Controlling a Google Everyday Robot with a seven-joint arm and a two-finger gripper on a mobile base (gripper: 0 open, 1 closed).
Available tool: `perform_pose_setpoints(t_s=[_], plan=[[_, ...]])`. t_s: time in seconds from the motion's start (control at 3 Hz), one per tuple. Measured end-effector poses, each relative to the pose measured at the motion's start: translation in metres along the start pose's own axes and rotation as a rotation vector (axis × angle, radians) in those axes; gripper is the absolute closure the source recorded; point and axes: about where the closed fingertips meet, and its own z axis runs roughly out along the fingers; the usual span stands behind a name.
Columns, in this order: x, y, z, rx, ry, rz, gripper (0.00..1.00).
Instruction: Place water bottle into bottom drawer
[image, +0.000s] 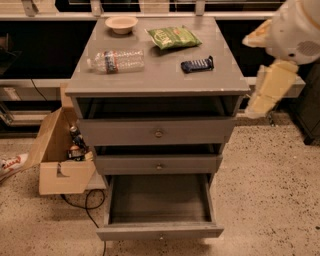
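Looking through the one camera view, you have the gripper (262, 95) hanging beside the right edge of the cabinet top (160, 82) — it is fully open, and it seems to carry nothing. The water bottle (117, 61) lies on its side well to the gripper's left, past the snack bar (197, 64). The bottom drawer (160, 233), below and left of the gripper, stands pulled out — so reaching, picking up and dropping in are all still left.

Plastic water bottle (116, 61) — matt pincer (267, 91), right
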Motion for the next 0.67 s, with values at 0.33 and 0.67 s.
perform_pose_setpoints(t_s=[0.33, 0.67], plan=[[-0.025, -0.05, 0.049, -0.011, -0.085, -0.038, 0.0], [-0.048, -0.096, 0.11, -0.038, -0.143, -0.039, 0.0]])
